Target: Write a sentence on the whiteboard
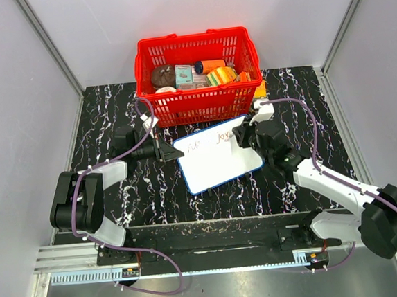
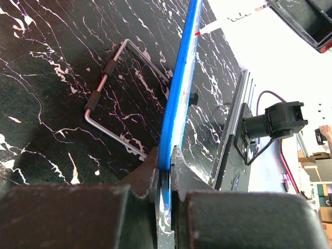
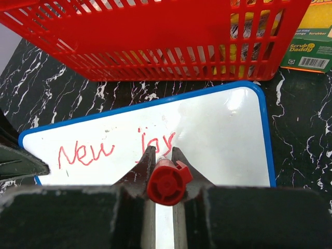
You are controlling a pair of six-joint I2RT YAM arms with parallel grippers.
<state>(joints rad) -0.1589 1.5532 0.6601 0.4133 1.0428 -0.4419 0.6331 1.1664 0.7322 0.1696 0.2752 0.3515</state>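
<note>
Clamped in your right gripper [image 3: 163, 152], red marker [image 3: 167, 182] aimed at the whiteboard [image 3: 218, 135] just in front of the red basket [image 3: 155, 46], extending the sentence [image 3: 85, 154], while your left gripper [image 2: 165, 167] pinched its rim, apparently steadying it.

The tabletop [image 1: 154, 194] is black with white veins. A red basket [image 1: 202, 106] stands at its far edge. The whiteboard [image 1: 217, 164] lies just in front of it, and a sponge box [image 3: 311, 49] is beside the basket.
</note>
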